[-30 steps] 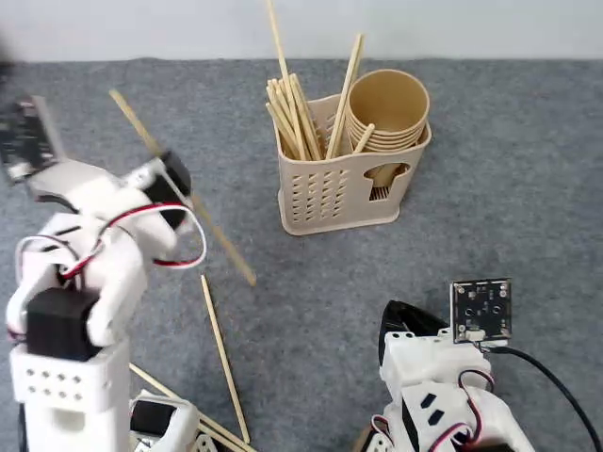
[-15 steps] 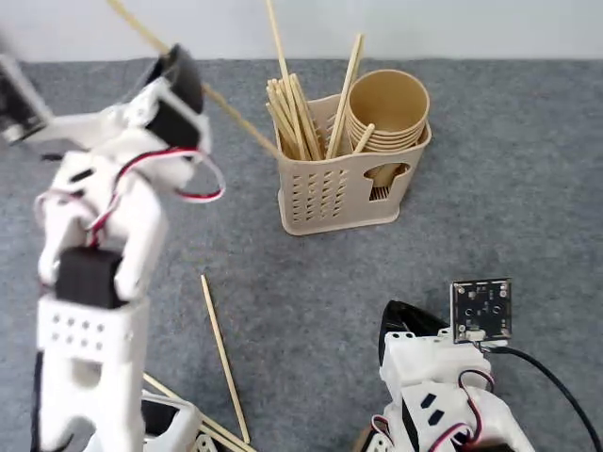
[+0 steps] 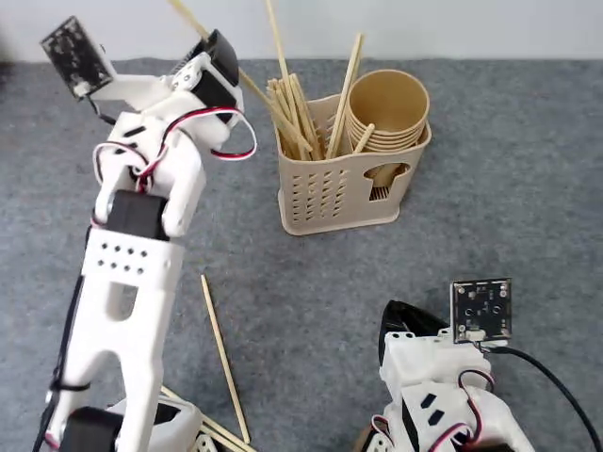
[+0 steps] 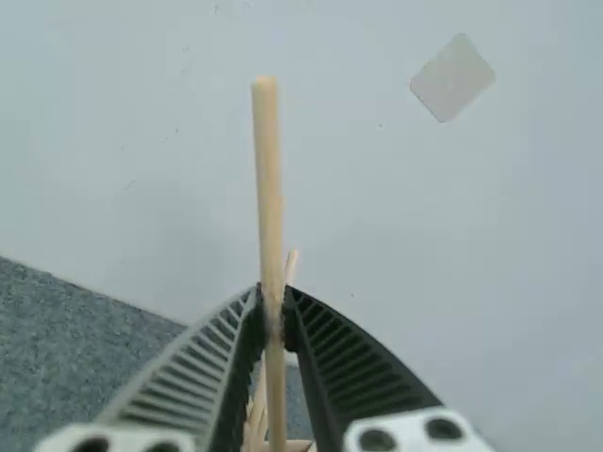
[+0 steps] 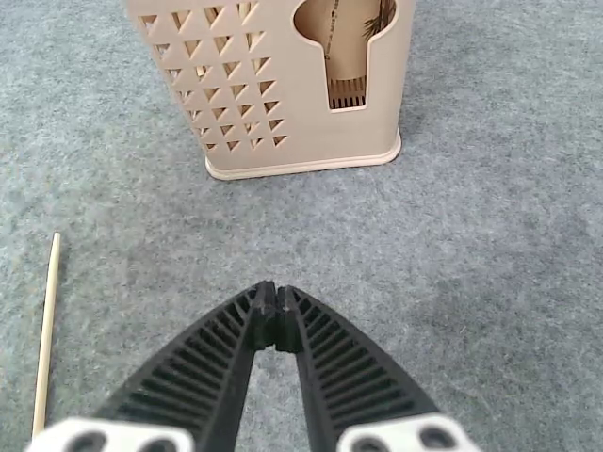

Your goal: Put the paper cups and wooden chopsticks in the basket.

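Observation:
A beige perforated basket (image 3: 337,193) stands at the back of the table with several wooden chopsticks (image 3: 292,108) and a stack of paper cups (image 3: 386,108) in it. My left gripper (image 3: 219,68) is raised beside the basket's left rim, shut on one chopstick (image 3: 252,87) that slants down toward the bundle; in the left wrist view the chopstick (image 4: 268,207) stands pinched in my left gripper (image 4: 272,325). A loose chopstick (image 3: 223,356) lies on the carpet. My right gripper (image 5: 275,320) is shut and empty near the table's front, facing the basket (image 5: 273,113).
More chopsticks (image 3: 203,424) lie by the left arm's base at the front. The loose chopstick (image 5: 45,330) lies to one side of my right gripper. Grey carpet (image 3: 509,188) stretches right of the basket, and a pale wall (image 3: 452,24) bounds the back.
The left arm has lifted its chopstick from low at the left up and right to the basket's rim. The right arm has not moved.

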{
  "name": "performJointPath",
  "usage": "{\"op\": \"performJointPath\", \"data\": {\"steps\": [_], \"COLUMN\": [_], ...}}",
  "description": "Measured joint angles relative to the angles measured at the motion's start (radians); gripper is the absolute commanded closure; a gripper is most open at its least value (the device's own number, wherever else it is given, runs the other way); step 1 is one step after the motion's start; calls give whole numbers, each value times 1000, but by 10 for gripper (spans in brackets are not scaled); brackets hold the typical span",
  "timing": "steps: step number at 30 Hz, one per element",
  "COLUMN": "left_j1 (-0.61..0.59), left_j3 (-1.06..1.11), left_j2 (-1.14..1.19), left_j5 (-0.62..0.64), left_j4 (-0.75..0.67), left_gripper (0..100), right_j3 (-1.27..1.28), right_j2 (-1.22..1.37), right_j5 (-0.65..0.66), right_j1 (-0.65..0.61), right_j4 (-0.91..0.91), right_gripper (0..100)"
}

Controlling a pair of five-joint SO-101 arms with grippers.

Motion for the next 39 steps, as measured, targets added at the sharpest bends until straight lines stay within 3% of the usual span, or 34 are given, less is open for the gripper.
{"op": "performJointPath", "data": {"steps": [6,10,15,25,39], "left_j1": [0,0,17,52,52], "left_j3": [0,0,0,0,0], "left_j2": [63,77,78,55,-143], "left_j5": [-6,-74,-160,-173,-218], "left_j4": [-60,-58,14,97,629], "left_gripper": [986,962,841,831,831], "right_j3": [0,0,0,0,0], "right_j2": [0,0,0,0,0], "right_j5": [0,0,0,0,0], "right_j1": [0,0,0,0,0], "right_j4": [0,0,0,0,0], "right_gripper": [991,991,991,991,991]}}
